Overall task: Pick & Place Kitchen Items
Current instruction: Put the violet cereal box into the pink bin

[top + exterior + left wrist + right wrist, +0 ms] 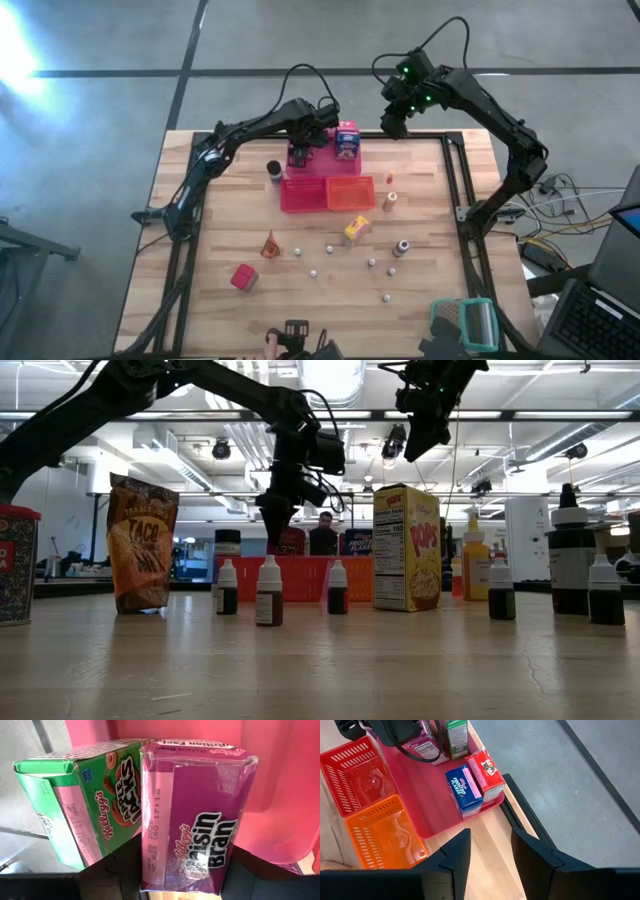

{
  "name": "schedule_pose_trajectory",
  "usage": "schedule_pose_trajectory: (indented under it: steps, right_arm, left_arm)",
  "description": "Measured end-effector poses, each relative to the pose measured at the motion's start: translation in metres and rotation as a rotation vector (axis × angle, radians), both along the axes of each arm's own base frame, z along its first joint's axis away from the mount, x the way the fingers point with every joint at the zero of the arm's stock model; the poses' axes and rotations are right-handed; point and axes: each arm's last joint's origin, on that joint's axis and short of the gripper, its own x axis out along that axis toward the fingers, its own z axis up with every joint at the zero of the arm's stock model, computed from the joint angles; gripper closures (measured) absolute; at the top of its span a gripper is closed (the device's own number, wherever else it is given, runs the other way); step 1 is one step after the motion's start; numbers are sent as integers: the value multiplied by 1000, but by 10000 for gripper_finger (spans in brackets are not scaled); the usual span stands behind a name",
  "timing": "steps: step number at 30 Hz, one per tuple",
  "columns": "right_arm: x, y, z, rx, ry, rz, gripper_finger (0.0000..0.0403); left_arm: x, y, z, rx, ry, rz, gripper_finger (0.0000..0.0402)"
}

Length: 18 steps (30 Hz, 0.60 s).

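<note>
My left gripper reaches over the pink tray at the table's far side and is shut on a purple Raisin Bran carton. A green Apple Jacks carton stands right beside it. A blue Frosted Flakes carton and a red carton stand on the tray's far right corner. My right gripper hangs open in the air above the table's far edge, just right of the tray. A yellow carton, a red carton and small bottles lie on the near half of the table. My left gripper pinches the purple carton between its two fingers, one on each of two opposite faces, close to one end. It comes from above, pointing down. Whether the carton's bottom rests on the pink tray cannot be told.
A red basket and an orange basket sit against the tray's near side. A dark jar stands left of them. A taco bag and small white-capped bottles dot the middle. A teal-framed mesh thing lies at the near right corner.
</note>
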Motion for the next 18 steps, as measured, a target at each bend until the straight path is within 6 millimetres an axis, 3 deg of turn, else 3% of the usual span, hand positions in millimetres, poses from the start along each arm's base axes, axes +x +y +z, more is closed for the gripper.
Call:
schedule_pose_trajectory:
  steps: [5,13,18]
  right_arm:
    - [0,0,0,0,0,1,246]
    - [0,0,0,-2,1,3,231]
    - [0,0,0,-2,1,3,227]
  left_arm:
    - [0,0,0,-1,-2,3,192]
    - [0,0,0,-1,-4,6,142]
    - [-1,0,0,2,9,-2,135]
